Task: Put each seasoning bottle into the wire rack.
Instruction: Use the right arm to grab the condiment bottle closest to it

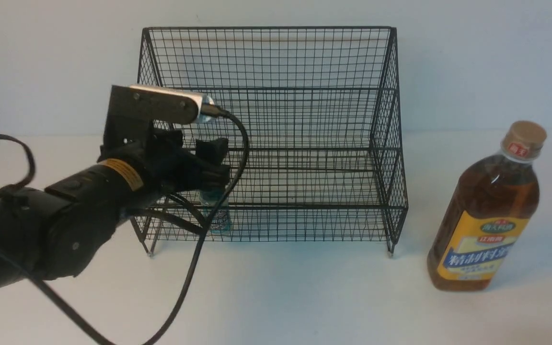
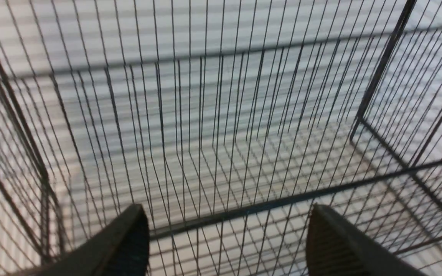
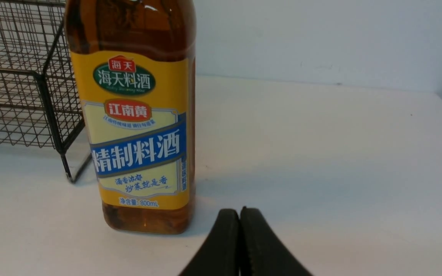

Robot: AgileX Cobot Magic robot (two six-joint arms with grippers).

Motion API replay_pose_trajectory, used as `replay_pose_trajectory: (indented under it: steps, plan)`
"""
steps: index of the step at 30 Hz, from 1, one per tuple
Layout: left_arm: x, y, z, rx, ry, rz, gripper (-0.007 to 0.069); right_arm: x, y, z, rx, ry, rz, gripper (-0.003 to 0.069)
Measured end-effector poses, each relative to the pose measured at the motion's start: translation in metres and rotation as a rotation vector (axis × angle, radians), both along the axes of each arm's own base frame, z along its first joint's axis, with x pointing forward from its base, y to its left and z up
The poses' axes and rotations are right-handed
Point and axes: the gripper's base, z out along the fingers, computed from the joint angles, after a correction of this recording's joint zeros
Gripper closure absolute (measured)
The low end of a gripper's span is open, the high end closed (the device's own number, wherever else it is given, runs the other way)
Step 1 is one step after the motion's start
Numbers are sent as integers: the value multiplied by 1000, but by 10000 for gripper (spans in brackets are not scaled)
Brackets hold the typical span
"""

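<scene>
- Jaws of left gripper [image 1: 211,165] spread wide, and we see nothing between them; small jar [image 1: 217,215] stands just below, on lower tier of rack [image 1: 304,120].
- Right gripper [image 3: 240,239] jaws pressed together, empty; tall bottle [image 1: 487,211] stands upright on table [image 1: 304,297] outside rack, near the tips, not touching.

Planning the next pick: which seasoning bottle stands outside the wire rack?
The tall amber bottle, on the table right of the wire rack; the small teal-labelled jar sits inside it.

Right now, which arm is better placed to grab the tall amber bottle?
Right. The right claw, shut, sits close to the cooking wine bottle; the left claw is open inside the wire rack, at its left end.
</scene>
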Motion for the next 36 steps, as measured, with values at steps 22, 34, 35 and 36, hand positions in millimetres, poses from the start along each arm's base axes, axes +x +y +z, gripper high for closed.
replay_pose_trajectory:
  steps: [22,34,35,36]
  plan:
    - [-162,70,106,32,-91,-10,629,0,0,0,22,0,-1,673]
    - [-215,100,48,-56,-128,76,629,1,1,6,125,-78,-5,673]
    - [-217,102,43,-49,-136,82,629,2,2,8,181,-104,-7,673]
    - [-223,105,36,-53,-156,94,629,2,2,18,351,-203,-17,673]
